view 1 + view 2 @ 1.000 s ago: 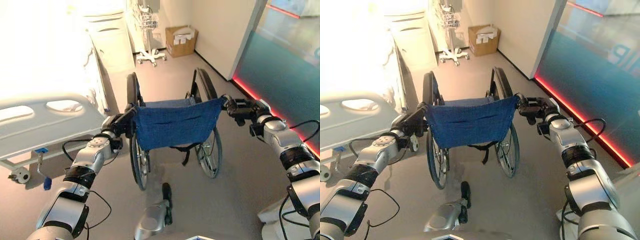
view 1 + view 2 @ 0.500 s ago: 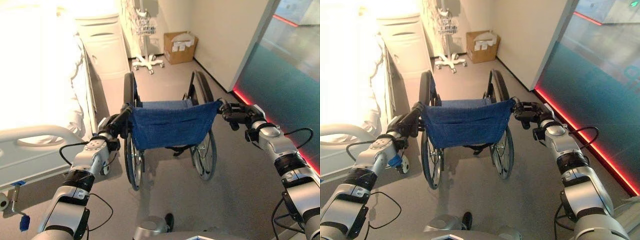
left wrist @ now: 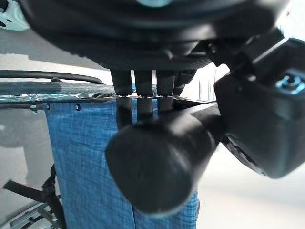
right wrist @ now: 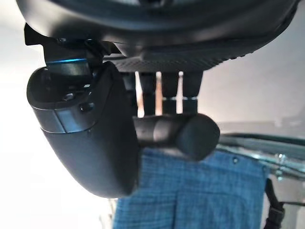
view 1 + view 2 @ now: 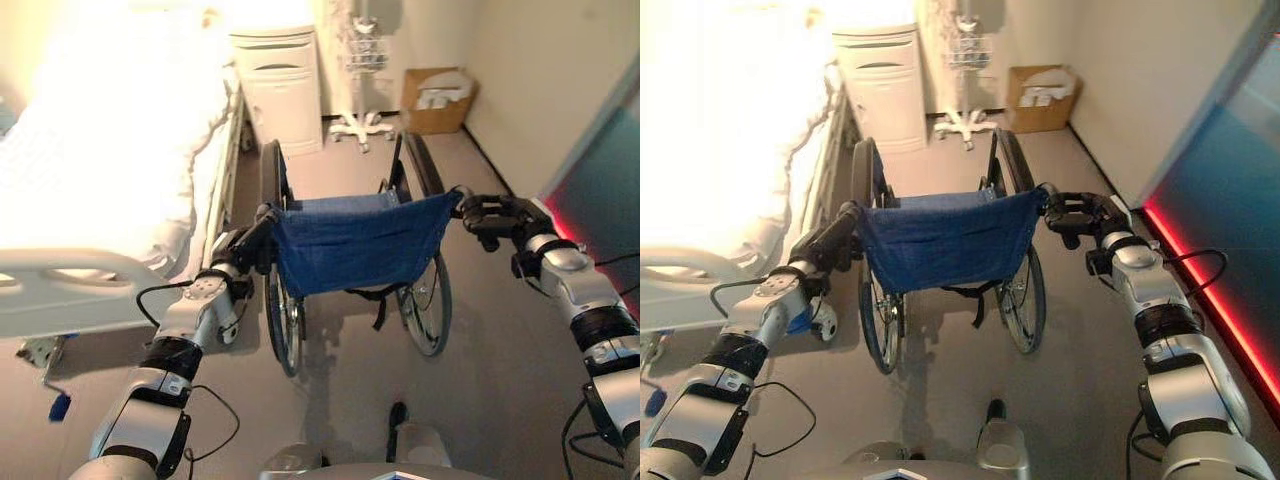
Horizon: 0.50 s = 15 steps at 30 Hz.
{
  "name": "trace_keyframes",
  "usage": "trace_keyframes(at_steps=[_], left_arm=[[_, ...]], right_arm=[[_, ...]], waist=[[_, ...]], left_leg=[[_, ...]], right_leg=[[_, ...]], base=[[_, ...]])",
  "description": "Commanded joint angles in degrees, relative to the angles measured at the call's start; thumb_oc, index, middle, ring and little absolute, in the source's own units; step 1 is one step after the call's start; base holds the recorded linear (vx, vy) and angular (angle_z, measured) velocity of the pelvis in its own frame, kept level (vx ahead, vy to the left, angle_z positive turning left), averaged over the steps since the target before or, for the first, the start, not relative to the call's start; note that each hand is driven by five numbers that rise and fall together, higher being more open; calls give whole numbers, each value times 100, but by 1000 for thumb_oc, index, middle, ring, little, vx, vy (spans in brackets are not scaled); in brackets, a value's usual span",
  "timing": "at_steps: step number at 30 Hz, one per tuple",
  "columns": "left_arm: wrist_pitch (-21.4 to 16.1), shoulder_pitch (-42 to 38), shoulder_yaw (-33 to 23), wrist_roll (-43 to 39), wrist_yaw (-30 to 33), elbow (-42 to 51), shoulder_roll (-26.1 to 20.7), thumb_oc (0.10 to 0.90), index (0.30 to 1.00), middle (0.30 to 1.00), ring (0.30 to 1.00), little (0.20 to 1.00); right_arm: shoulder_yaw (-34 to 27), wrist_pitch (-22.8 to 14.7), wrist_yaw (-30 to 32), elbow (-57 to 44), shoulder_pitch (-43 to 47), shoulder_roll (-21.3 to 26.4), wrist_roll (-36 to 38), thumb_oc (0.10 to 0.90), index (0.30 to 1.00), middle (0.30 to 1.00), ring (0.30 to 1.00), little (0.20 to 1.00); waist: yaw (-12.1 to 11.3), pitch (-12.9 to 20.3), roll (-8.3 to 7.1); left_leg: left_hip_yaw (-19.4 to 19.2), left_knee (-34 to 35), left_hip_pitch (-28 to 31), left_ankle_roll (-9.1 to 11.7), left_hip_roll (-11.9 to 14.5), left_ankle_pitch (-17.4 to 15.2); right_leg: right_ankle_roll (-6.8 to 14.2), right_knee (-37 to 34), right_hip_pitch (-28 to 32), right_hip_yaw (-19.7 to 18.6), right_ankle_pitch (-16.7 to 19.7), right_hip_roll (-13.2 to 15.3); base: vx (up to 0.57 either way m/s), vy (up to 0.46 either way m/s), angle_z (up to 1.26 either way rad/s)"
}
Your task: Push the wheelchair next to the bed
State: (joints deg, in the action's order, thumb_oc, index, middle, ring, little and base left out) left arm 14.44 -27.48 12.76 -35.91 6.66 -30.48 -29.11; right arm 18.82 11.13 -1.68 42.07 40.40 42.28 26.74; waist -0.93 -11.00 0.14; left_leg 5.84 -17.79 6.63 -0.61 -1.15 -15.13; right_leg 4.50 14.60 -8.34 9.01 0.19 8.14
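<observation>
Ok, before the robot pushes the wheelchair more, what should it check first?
1. Left hand curled round the wheelchair's left push handle: ok.
2. Right hand curled round the right push handle: ok.
3. Wheelchair beside the bed: ok, already alongside.
4. Gap between the left wheel and the bed frame: cannot tell.
5. Floor ahead up to the white cabinet: ok, open.
6. Brakes off: cannot tell.

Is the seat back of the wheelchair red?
No, the wheelchair has a blue cloth back, stretched between its two push handles.
</observation>
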Motion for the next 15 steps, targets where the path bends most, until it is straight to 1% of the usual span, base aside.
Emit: trace_keyframes(at_steps=[1,2,3,4,5,6,7,9,10,11,12,13,14,15], left_arm=[[-880,47,641,196,-257,487,26,400,300,300,300,300],[-923,39,580,207,-109,477,42,400,300,300,300,300],[-933,26,563,207,-62,479,47,400,300,300,300,300],[-962,-44,535,227,30,444,61,400,300,300,300,300],[-962,-74,532,247,39,425,70,400,300,300,300,300],[-968,-230,535,346,11,337,85,400,300,300,300,300],[-980,-297,541,378,-6,288,91,400,300,300,300,300],[-1046,-479,569,417,-13,160,36,400,300,300,300,300],[-1061,-565,564,423,-9,93,18,400,300,300,300,300],[-1072,-603,560,415,-29,51,4,400,300,300,300,300],[-1106,-710,583,411,-57,-33,-37,400,300,300,300,300],[-1129,-731,623,412,-59,-41,-50,400,300,300,300,300],[-1140,-717,641,413,-46,-16,-56,400,300,300,300,300],[-1192,-630,685,460,-19,82,-74,400,300,300,300,300]], right_arm=[[584,-240,-306,-389,621,-357,-141,400,300,300,300,300],[623,-197,-280,-473,597,-344,-141,400,300,300,300,300],[641,-184,-258,-514,584,-347,-134,400,300,300,300,300],[652,-130,-154,-648,498,-349,-77,400,300,300,300,300],[641,-117,-123,-684,458,-351,-70,400,300,300,300,300],[582,-110,28,-726,321,-392,-43,400,300,300,300,300],[567,-101,76,-717,294,-419,-63,400,300,300,300,300],[548,-98,193,-645,272,-546,-122,400,300,300,300,300],[566,-38,243,-611,333,-597,-131,400,300,300,300,300],[572,-6,264,-601,354,-607,-128,400,300,300,300,300],[598,86,426,-610,381,-633,-31,400,300,300,300,300],[608,103,575,-657,328,-659,55,400,300,300,300,300],[608,80,646,-692,273,-671,101,400,300,300,300,300],[566,16,833,-819,55,-684,253,400,300,300,300,300]], waist=[[-51,389,-242],[5,437,-235],[15,436,-266],[55,418,-310],[67,406,-318],[86,342,-315],[90,326,-323],[63,278,-236],[43,271,-188],[25,264,-160],[-32,266,-57],[-86,255,-7],[-119,274,39],[-190,304,111]], left_leg=[[-346,-806,110,276,-51,783],[-493,-1451,-80,405,2,1184],[-631,-1849,-226,443,3,1300],[-911,-2627,-706,484,76,1427],[-991,-2759,-855,484,127,1428],[-1215,-2666,-1193,419,314,1290],[-1264,-2574,-1267,388,335,1234],[-1536,-1566,-1243,334,343,1197],[-1709,-1016,-1216,333,338,1252],[-1795,-746,-1214,344,332,1313],[-2032,52,-1333,397,301,1530],[-2116,563,-1437,428,230,1710],[-2159,840,-1528,455,252,1865],[-2326,1502,-1723,522,317,2266]], right_leg=[[226,-369,-24,-257,328,56],[45,-399,101,-192,193,-44],[-33,-411,172,-148,138,-36],[-206,-436,364,-55,-7,-83],[-242,-443,428,-14,-46,-97],[-296,-453,647,136,-182,-147],[-295,-470,704,163,-209,-151],[-253,-482,972,274,-406,-293],[-231,-510,1088,300,-478,-392],[-229,-522,1156,326,-513,-442],[-232,-565,1334,393,-605,-615],[-218,-608,1531,380,-706,-719],[-223,-645,1611,362,-735,-797],[-230,-725,1896,315,-894,-946]], base=[[285,-385,15],[203,-305,17],[292,-426,34],[199,-288,22],[302,-348,27],[228,-206,15],[277,-188,24],[288,-86,27],[277,-51,25],[354,-35,20],[390,-21,22],[406,-19,22],[452,-8,20],[554,-18,3]])
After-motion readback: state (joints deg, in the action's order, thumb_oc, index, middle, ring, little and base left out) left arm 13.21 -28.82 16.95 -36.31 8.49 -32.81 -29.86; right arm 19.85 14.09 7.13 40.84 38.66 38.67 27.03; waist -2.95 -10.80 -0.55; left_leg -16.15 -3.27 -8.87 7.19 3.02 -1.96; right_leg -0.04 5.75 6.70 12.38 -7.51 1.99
